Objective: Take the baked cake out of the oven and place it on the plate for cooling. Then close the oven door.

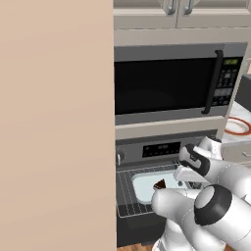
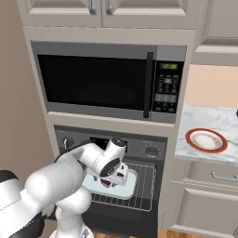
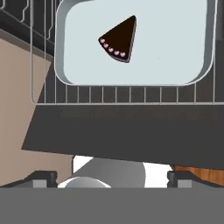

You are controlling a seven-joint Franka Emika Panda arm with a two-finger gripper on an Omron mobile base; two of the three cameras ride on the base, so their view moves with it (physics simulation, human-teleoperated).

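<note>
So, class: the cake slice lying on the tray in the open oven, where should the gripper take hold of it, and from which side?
Grip the cake slice across its two straight sides, near the wide end with the pale dots, coming straight down from above. It lies flat in the tray, whose raised rim blocks a sideways approach, and it narrows to a point that would slip. The open gripper hangs above the oven door.

A: Where do the two base views look from?
B: From behind the arm, left and right, forward and down at the oven [image 1: 147, 149] and the microwave [image 2: 111, 81].
A: What do they share?
B: Both appliances, the pale tray [image 2: 128, 183] and the plate [image 2: 206, 140].
A: And the hand view?
B: Close above the tray [image 3: 175, 48] and wire rack [image 3: 43, 94], looking down.
</note>
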